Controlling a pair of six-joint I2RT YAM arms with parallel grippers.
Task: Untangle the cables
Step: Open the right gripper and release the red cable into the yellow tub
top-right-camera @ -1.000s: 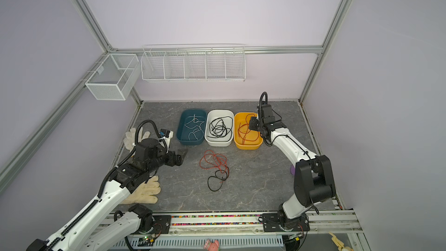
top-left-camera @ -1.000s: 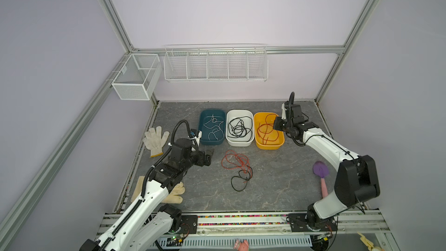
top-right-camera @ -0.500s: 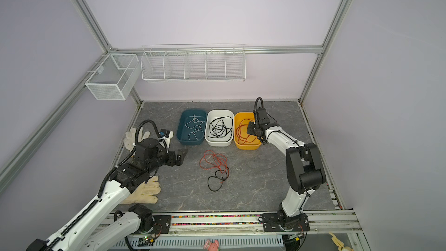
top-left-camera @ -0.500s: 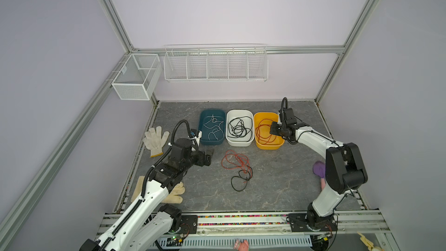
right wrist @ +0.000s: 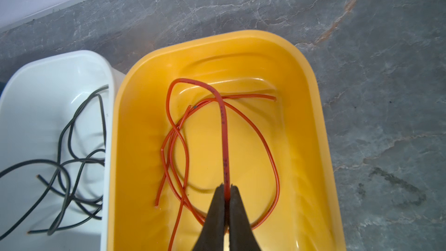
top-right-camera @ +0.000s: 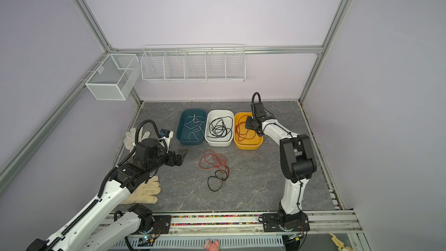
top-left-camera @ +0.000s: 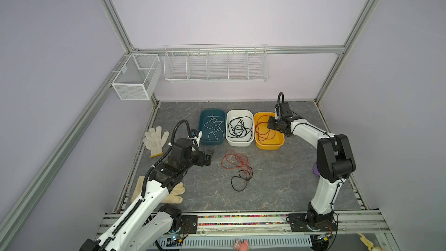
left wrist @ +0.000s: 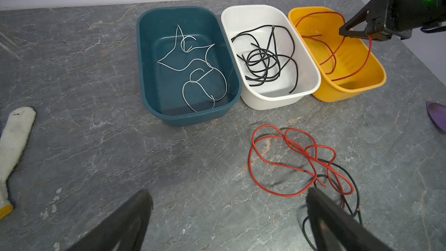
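Observation:
A tangle of red cable (top-left-camera: pixel 235 162) and black cable (top-left-camera: pixel 237 182) lies mid-table, also seen in the left wrist view as red cable (left wrist: pixel 289 155) and black cable (left wrist: pixel 347 172). My left gripper (top-left-camera: pixel 210 155) (left wrist: pixel 228 190) hovers open just left of it, with nothing between its fingers. Over the yellow bin (top-left-camera: pixel 268 144) my right gripper (top-left-camera: pixel 271 124) (right wrist: pixel 226 185) is shut on a red cable (right wrist: pixel 223 121) that loops down into the bin among other red strands. White cables lie in the teal bin (top-left-camera: pixel 201 126), black ones in the white bin (top-left-camera: pixel 228 136).
A white glove (top-left-camera: pixel 154 138) lies at the left edge and a cream glove (top-left-camera: pixel 173 193) sits under my left arm. A purple object (top-left-camera: pixel 315 169) shows behind the right arm. Wire baskets (top-left-camera: pixel 214 62) hang on the back wall.
The right arm's elbow has drawn in toward the bins, and its gripper has shifted slightly left over the yellow bin, still shut. The left arm has not moved.

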